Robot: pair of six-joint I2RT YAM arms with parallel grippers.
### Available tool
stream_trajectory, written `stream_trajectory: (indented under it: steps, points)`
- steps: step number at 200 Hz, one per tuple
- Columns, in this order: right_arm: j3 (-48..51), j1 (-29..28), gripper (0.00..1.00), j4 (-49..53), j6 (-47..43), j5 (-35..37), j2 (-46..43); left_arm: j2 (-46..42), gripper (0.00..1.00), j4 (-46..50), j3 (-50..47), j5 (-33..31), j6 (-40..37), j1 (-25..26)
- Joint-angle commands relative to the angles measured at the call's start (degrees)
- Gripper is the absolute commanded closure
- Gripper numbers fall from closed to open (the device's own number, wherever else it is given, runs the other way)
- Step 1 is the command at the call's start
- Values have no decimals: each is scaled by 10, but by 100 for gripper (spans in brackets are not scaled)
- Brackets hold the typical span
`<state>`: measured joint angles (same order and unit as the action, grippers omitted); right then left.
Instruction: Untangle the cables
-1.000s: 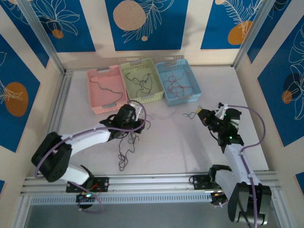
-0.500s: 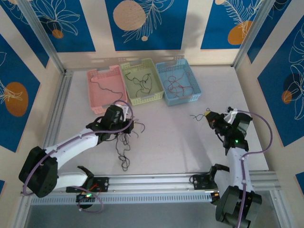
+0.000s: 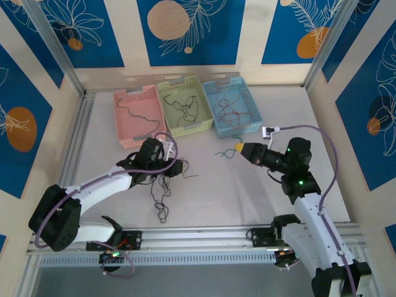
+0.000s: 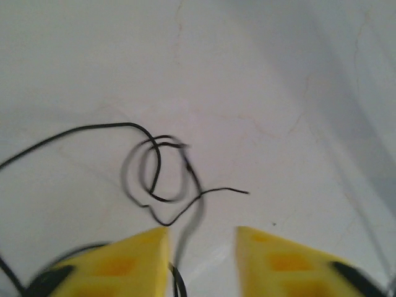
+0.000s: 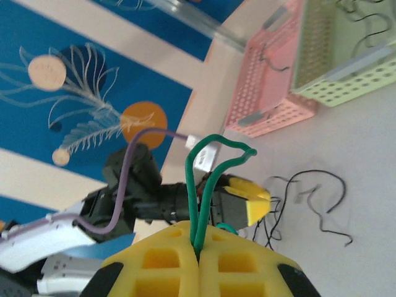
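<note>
Now the right gripper (image 5: 198,246) pinches tight on a green cable (image 5: 209,173), held aloft; the left gripper (image 4: 202,250), jaws apart, hovers over black cables (image 4: 162,185) tangled on the table (image 4: 278,74). Feather-light, floppy: probably best taken near a free end.

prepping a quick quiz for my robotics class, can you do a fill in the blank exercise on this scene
1. The right gripper is shut on a thin cable coloured ____.
2. The looped cable on the table below the open left gripper is ____.
3. The basket holding the red cables is ____.

Missing words: green; black; blue.
</note>
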<state>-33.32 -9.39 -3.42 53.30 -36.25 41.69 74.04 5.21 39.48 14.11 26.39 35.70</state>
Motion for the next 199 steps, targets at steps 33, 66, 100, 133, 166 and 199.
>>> stream_trajectory:
  steps: [33,66,100,133,166,199]
  points:
    - [-29,-108,100,-10,-69,47,21,-79,27,30,22,49,-3,6]
    - [-29,-136,100,-23,-74,57,34,-132,20,5,25,127,9,7]
    - [-39,-156,100,-43,-68,58,58,-138,14,-73,26,225,40,11]
    - [-47,-172,100,-59,-60,55,78,-119,13,-112,34,265,51,36]
    - [-50,-189,100,-81,-50,48,100,-90,16,-118,54,259,42,60]
    - [-57,-200,100,-94,-47,41,119,-61,29,-130,68,257,43,67]
